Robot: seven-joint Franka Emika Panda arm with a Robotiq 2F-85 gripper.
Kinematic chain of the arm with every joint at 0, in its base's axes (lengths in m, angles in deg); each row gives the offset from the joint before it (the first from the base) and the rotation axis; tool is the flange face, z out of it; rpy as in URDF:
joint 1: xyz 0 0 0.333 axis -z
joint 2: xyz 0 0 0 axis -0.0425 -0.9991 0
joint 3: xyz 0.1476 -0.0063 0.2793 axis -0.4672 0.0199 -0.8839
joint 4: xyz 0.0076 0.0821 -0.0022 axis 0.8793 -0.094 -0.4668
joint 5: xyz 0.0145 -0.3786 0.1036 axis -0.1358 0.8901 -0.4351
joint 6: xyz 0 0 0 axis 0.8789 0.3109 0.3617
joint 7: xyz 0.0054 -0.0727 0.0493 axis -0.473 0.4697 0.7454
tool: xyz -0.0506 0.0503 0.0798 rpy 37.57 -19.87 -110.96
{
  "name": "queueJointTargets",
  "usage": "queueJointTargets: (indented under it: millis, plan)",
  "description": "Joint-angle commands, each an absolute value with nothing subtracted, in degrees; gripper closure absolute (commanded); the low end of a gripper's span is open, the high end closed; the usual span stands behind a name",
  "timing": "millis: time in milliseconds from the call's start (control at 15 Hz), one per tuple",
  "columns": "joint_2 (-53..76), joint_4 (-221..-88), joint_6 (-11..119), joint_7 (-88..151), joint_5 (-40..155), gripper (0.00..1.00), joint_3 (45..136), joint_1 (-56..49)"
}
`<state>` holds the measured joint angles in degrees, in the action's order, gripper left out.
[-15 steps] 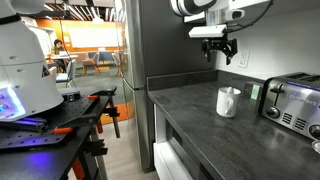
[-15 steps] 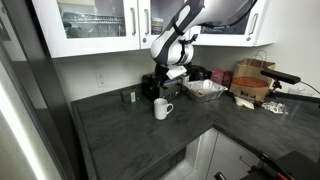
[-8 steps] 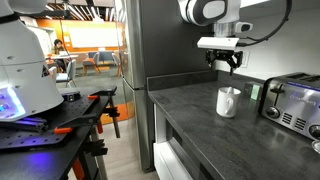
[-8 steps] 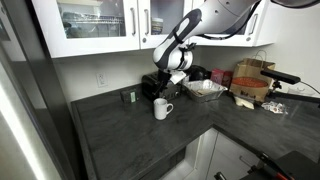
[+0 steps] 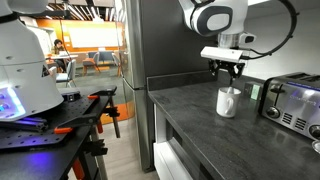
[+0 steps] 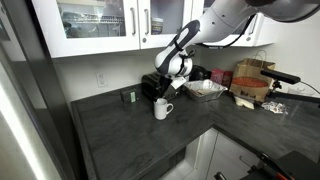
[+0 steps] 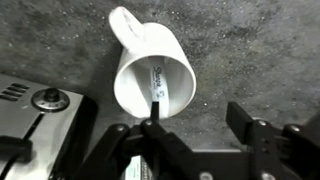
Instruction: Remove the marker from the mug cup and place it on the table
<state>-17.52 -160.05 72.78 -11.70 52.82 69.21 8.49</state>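
Our hand point(image 5: 229, 72) hangs open and empty over the mug point(image 7: 150, 70); we see the marker point(image 7: 162, 90) standing inside it, the handle point(image 7: 122, 20) pointing to 11 o'clock, the toaster point(image 7: 40, 110) at 8 o'clock on the surface point(image 7: 250, 40).

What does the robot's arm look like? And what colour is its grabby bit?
The arm is white and chunky, with smooth rounded joints and dark rings where the parts meet. A thin black cable loops beside it. At the end sits the tool, which is black. The wrist view shows its two blocky black fingers.
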Motion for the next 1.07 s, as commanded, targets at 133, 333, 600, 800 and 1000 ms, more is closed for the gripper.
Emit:
queueJointTargets:
  millis: [133, 333, 600, 800, 1000]
  plan:
    - [-21.1, -154.7, 69.1, -14.7, 52.4, 0.35, 66.9, 11.3]
    - [-22.4, -153.0, 67.3, -15.2, 52.3, 0.37, 66.4, 11.6]
    - [-24.0, -151.3, 65.5, -15.3, 52.2, 0.55, 66.6, 11.2]
    - [-25.4, -149.7, 64.8, -15.2, 52.1, 0.55, 66.5, 11.0]
    - [-26.6, -148.3, 64.0, -14.9, 52.2, 0.52, 66.8, 10.8]
